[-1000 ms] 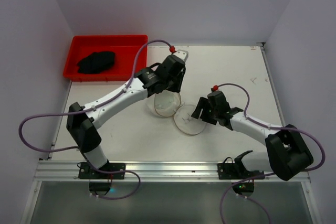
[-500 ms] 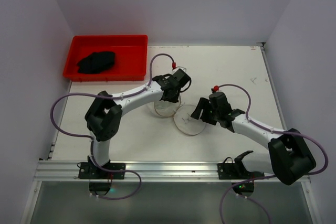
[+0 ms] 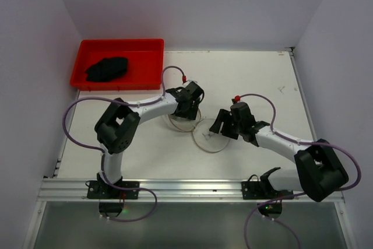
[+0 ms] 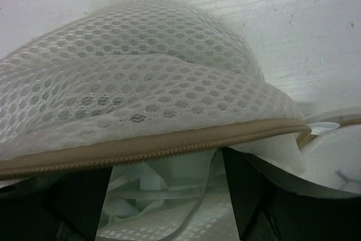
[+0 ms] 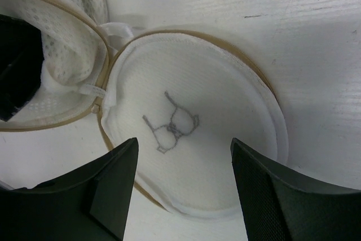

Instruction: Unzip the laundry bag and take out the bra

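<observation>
Seen from above, a round white mesh laundry bag (image 3: 207,139) lay unzipped near the middle of the pale counter (image 3: 256,80), split open like a clamshell; its flat lid (image 5: 225,100), marked with a small bra drawing (image 5: 169,125), rested face up just beside the deeper mesh half, joined to it at one side; the left hand (image 4: 163,207) sat inside the deeper half with its fingers spread, the tan zip edge (image 4: 141,150) draped across just above them, pinching nothing that showed; the right hand (image 5: 183,145) hovered over the lid, fingers spread wide either side of the drawing, gripping nothing; a red tray (image 3: 152,56) sat at the far left corner, well apart from the bag, holding a dark bundle (image 3: 107,69), not the bra, which was pale and still inside the deeper half, so the task was not yet done; no dark garment showed inside the bag.

The likely trouble from here: the left hand could catch the loose mesh or zip edge on withdrawing and drag the bag along, since nothing pinned it down; closing on mesh would lift the whole bag.
</observation>
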Available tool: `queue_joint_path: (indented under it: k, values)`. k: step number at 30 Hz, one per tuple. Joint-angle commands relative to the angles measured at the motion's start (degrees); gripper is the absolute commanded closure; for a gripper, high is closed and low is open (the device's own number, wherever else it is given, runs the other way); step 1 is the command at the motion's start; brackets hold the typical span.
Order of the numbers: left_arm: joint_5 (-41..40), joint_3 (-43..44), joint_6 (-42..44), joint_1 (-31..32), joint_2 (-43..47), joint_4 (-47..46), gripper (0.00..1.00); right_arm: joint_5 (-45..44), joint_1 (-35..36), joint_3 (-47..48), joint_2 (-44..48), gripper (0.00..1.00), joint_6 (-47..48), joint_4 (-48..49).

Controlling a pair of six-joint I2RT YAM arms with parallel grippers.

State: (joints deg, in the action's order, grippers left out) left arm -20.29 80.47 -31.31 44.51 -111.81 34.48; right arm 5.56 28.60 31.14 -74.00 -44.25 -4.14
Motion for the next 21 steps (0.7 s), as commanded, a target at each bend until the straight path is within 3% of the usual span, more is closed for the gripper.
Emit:
queue_joint_path:
  k: [1, 7, 10, 11, 14, 21]
  values:
    - [2.97, -3.29, -2.44, 0.05, -1.39, -4.68, 0.19, 0.94, 0.49, 0.86, -0.97, 0.31, 0.83, 2.47]
    - [4.21, -7.42, -4.81, 0.05, -4.82, -8.36, 0.25, 0.94, 0.49, 1.65, -1.94, 0.31, 0.48, 3.79]
    - [5.09, -9.36, -5.60, 0.05, -6.40, -10.04, 0.54, 1.29, 0.58, 2.52, -2.82, 0.31, 0.22, 3.79]
    - [5.18, -9.80, -5.69, 0.05, -6.49, -10.31, 0.74, 1.29, 0.58, 2.70, -3.08, 0.31, 0.13, 3.79]
    - [5.44, -11.64, -5.96, 0.05, -4.65, -10.75, 1.00, 1.20, 0.58, 3.40, -3.26, 0.32, 0.04, 5.37]
    - [8.24, -14.90, -5.17, 0.14, 8.86, -11.36, 1.00, 2.69, 0.67, 5.77, -3.61, 0.32, -1.45, 7.91]
